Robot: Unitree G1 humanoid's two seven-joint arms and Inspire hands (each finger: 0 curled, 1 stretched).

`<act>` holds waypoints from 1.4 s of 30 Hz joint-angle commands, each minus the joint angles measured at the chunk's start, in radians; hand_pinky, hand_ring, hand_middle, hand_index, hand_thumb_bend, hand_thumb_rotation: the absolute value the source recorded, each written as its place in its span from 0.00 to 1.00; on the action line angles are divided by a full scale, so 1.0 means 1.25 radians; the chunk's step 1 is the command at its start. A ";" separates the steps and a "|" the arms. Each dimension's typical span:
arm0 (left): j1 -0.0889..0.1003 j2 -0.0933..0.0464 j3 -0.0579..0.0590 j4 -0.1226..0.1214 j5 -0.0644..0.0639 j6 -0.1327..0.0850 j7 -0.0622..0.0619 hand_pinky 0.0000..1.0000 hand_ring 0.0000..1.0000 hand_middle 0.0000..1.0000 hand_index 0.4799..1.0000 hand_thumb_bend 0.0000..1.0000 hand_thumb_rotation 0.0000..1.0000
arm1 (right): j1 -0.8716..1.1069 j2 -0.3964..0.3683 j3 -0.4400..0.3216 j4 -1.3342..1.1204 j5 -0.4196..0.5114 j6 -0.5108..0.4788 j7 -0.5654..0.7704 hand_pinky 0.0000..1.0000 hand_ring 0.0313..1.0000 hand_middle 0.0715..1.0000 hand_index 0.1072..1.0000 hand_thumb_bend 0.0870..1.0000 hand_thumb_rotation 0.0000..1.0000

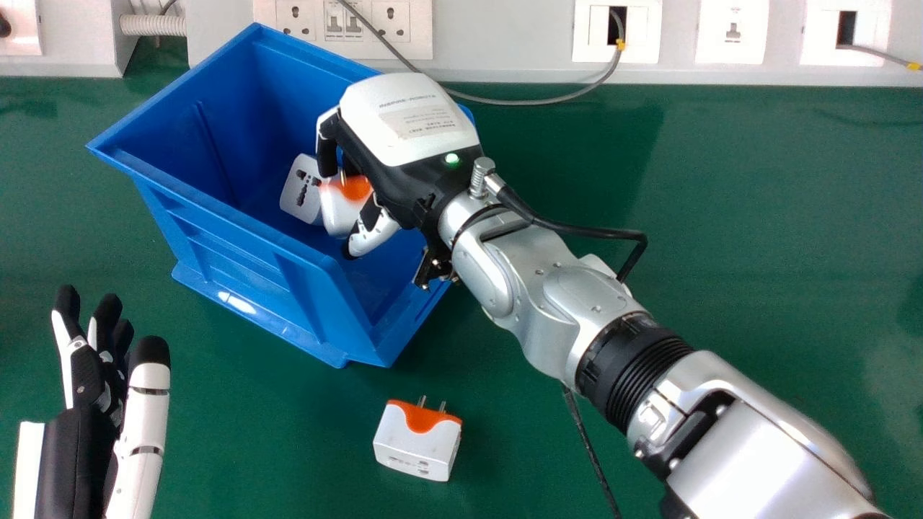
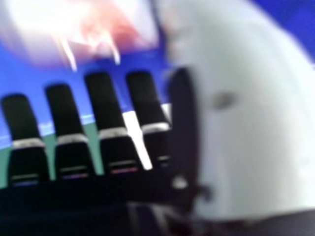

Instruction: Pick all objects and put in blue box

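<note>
On the bench (image 1: 721, 216), the box (image 1: 238, 245) seems to be getting a plug (image 1: 345, 209), which sits just past the fingertips of the open right robot hand (image 1: 411, 122), near a white plug (image 1: 299, 191) inside. The left robot hand (image 1: 90, 382) is open too. Next, the right one should lift out and fetch the last plug (image 1: 417, 441), well apart from it, on the bench.

Box (image 1: 249, 241): on the table (image 1: 721, 216), upper left of the frame.
Innermost adapter (image 1: 294, 189): within the box's rim, upper left.
Second adapter (image 1: 339, 213): within the rim too, just right of the innermost adapter; contact with the box's floor is hidden.
Outer adapter (image 1: 414, 450): on the table before the box, lower centre.
Socket strip (image 1: 505, 43): behind the box, along the top edge.
</note>
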 commanded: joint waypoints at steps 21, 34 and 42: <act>-0.051 0.020 0.012 0.017 0.009 -0.009 0.003 1.00 1.00 1.00 0.99 0.25 0.78 | 0.324 -0.157 -0.071 -0.467 0.023 -0.057 -0.133 0.63 0.80 0.84 0.79 0.44 0.19; -0.076 0.032 0.014 0.033 -0.002 -0.014 -0.006 1.00 1.00 1.00 1.00 0.28 0.79 | 0.706 -0.248 -0.193 -0.844 0.038 -0.041 -0.137 0.67 0.81 0.84 0.80 0.41 0.27; -0.090 0.031 0.008 0.042 -0.012 -0.016 -0.011 1.00 1.00 1.00 1.00 0.30 0.78 | 0.781 -0.255 -0.239 -0.888 -0.002 0.009 -0.144 0.68 0.83 0.85 0.81 0.49 0.19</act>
